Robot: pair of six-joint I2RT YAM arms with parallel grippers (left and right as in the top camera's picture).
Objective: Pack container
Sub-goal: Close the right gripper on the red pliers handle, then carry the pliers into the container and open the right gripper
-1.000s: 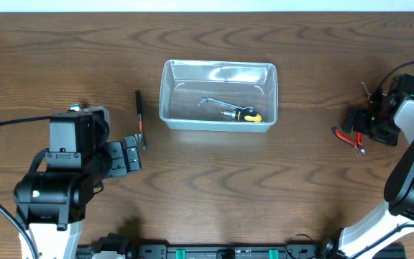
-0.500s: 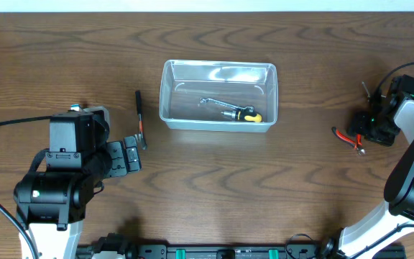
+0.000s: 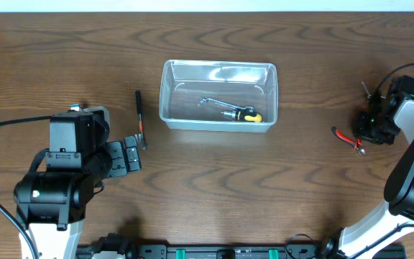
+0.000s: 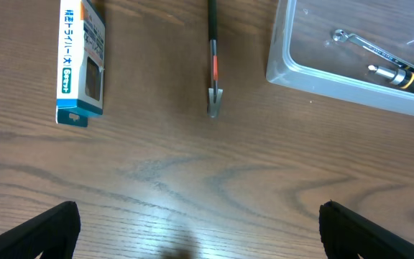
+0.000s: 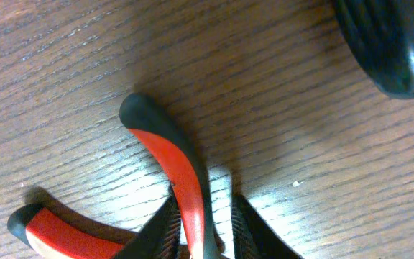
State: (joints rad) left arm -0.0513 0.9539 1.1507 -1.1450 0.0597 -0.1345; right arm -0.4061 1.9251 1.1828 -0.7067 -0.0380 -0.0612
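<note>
The container (image 3: 218,95), a clear plastic tub, sits on the wooden table (image 3: 279,187) with its long side running left to right. A slim metal tool with a black-and-yellow handle (image 3: 232,110) lies inside it, aslant on the bottom. Just left of the container, apart from its wall, a thin black stick-like tool with a red band (image 3: 140,119) lies on the bare wood. In the left wrist view, a blue-and-white box (image 4: 81,61) lies further left of the container, beyond that tool. The left gripper (image 3: 129,155) hovers to the lower left of the container, its jaws spread wide and holding nothing. Well off to the right of the container, the right gripper (image 3: 369,129) is low over red-and-black pliers (image 3: 347,137). In the right wrist view, two dark fingers (image 5: 246,226) straddle one red handle, but I cannot tell whether they actually clamp it.
</note>
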